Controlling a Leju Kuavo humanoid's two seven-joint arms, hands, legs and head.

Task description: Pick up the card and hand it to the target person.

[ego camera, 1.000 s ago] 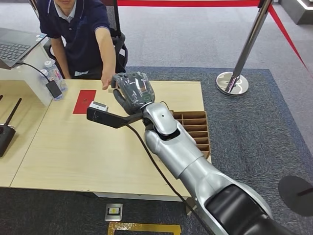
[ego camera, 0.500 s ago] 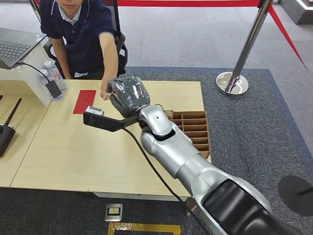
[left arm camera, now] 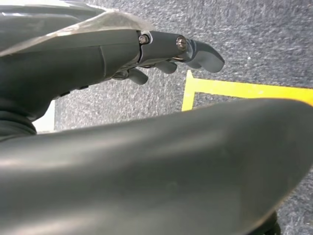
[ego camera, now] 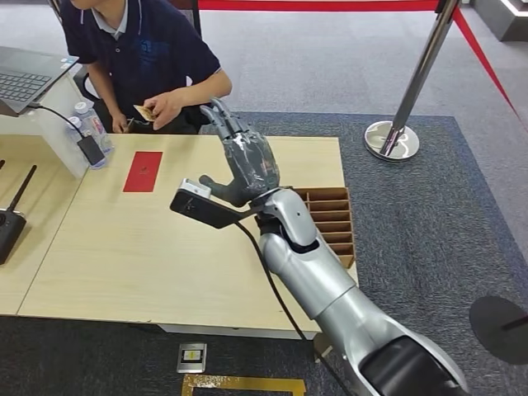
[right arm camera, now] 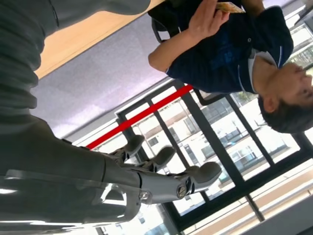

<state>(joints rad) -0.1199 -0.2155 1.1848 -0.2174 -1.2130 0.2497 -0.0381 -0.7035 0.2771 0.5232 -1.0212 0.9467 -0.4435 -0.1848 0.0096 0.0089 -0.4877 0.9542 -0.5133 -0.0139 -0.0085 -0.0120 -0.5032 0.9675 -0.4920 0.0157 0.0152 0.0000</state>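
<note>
The small tan card (ego camera: 144,113) is in the seated person's hands (ego camera: 163,106), held close to their chest behind the table's far edge; the right wrist view shows the card (right arm camera: 229,7) between their fingers. My right hand (ego camera: 244,158) is raised over the far middle of the wooden table (ego camera: 124,256), fingers spread and pointing up, holding nothing. It is about a hand's width to the right of the person's hands. In the right wrist view its fingers (right arm camera: 166,166) stretch out empty. My left hand (left arm camera: 162,51) hangs over grey carpet with straight fingers and nothing in it.
A red rectangle (ego camera: 143,172) lies on the table near the person. A slotted wooden box (ego camera: 328,219) sits at the table's right edge under my forearm. Laptop (ego camera: 25,78), water bottles (ego camera: 93,125) and a black antenna device (ego camera: 11,223) stand at left. A stanchion (ego camera: 392,139) stands at the right.
The person took the card from my right hand and drew it back to their chest. My right hand opened, its fingers rose, and it shifted right.
</note>
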